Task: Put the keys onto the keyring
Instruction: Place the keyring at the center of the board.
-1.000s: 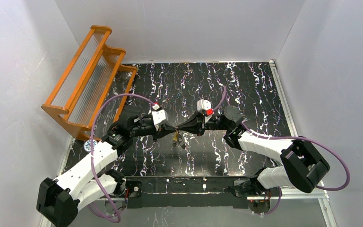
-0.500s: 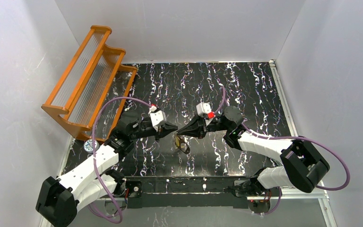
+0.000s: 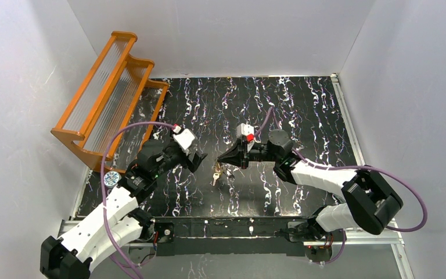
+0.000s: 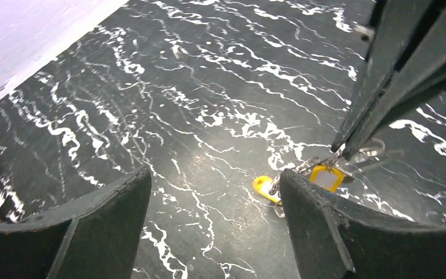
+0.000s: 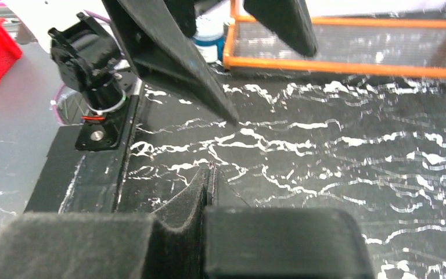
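While the left gripper [image 4: 215,174] gapes empty, the right gripper [image 4: 344,146] pinches the keyring [image 4: 374,149] — keys [image 4: 327,176] just beside.

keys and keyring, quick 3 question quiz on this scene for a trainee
1. True or false: the left gripper stands open.
2. The keys have heads that are: A red, B yellow, C green.
3. Fill in: the shut tip pinching at the keyring belongs to the ___ gripper.
Key: 1 true; 2 B; 3 the right gripper.
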Available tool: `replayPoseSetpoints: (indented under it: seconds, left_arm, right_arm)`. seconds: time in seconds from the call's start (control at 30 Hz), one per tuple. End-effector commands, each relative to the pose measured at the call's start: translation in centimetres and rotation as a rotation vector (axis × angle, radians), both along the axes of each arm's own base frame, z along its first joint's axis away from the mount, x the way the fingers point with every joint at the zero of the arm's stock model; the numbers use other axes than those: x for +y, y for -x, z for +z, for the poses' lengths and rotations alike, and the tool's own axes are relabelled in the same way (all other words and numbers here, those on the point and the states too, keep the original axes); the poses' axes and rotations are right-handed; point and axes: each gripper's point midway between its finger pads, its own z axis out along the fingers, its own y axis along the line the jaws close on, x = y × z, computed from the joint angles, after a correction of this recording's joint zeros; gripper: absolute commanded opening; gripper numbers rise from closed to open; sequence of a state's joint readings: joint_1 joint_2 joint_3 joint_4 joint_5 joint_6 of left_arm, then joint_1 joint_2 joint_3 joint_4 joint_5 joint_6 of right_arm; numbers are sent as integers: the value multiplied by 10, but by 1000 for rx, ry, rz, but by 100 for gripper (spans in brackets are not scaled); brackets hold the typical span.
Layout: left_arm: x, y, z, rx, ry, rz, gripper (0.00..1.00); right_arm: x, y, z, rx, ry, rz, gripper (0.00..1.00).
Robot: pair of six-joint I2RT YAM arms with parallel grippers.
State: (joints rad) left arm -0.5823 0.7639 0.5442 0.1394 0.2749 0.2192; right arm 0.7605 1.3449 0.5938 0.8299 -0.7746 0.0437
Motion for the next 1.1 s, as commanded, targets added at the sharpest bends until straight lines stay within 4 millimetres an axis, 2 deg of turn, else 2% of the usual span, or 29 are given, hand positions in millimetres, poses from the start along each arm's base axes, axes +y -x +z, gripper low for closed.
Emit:
replayPoseSetpoints:
  seconds: [0.0, 0.07, 0.1, 0.2, 0.4, 0.53, 0.67, 0.77, 0.87, 0.93, 1.07]
  left_arm:
    - [20, -18, 12, 27, -4, 174, 82]
    - [20, -21, 9, 67, 4, 199, 97]
    - [20, -24, 7, 99, 19, 223, 98]
    - [21, -32, -2, 177, 26, 292, 98]
    - [15, -42, -31, 295, 23, 335, 98]
    - [31, -61, -48, 318, 61, 449, 98]
    - [73, -80, -72, 352, 94, 604, 98]
    - [118, -92, -90, 360, 120, 759, 98]
    - [158, -95, -106, 351, 145, 890, 98]
    - [179, -95, -114, 325, 127, 978, 98]
    - [201, -97, -130, 259, 48, 1061, 98]
  right_arm:
    - [2, -27, -11, 9, 32, -109, 2]
    - [-2, -34, -25, 53, 59, -127, 4]
    - [-5, -38, -30, 80, 69, -137, 6]
    - [-21, -57, -46, 159, 87, -187, 21]
    - [-59, -98, -63, 252, 101, -363, 49]
    - [-88, -124, -75, 283, 133, -515, 65]
    - [-126, -146, -86, 296, 169, -694, 81]
    - [-168, -161, -98, 307, 211, -890, 98]
    - [-212, -168, -107, 315, 233, -1099, 99]
    - [-239, -172, -104, 332, 210, -1244, 99]
    - [-272, -172, -102, 255, 233, -1403, 99]
